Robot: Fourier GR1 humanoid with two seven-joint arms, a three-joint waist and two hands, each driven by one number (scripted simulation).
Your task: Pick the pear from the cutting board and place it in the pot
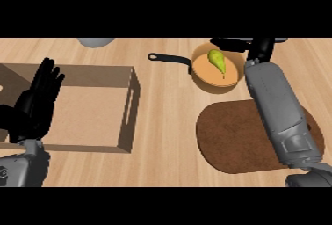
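Right hand (241, 44), black and partly cut off at the upper edge of the head view, sits at the far rim of the round orange-lined pot (202, 75). Whether it is spread or closed cannot be told from here, but it holds nothing that shows. The yellow-green pear (218, 61) lies inside the pot, just left of that hand and apart from it, with its long axis running away from the robot and its narrow stem end nearer. By my reading the placing is done, and what remains is to draw the arm back.

The grey right forearm crosses the round dark-brown cutting board (227, 132), which carries no fruit. The pot's black handle (168, 58) points left. The left hand (39, 99) rests open, fingers up, over the shallow wooden tray (91, 118), well apart from the pot. A grey rounded object (96, 41) sits at the far edge.
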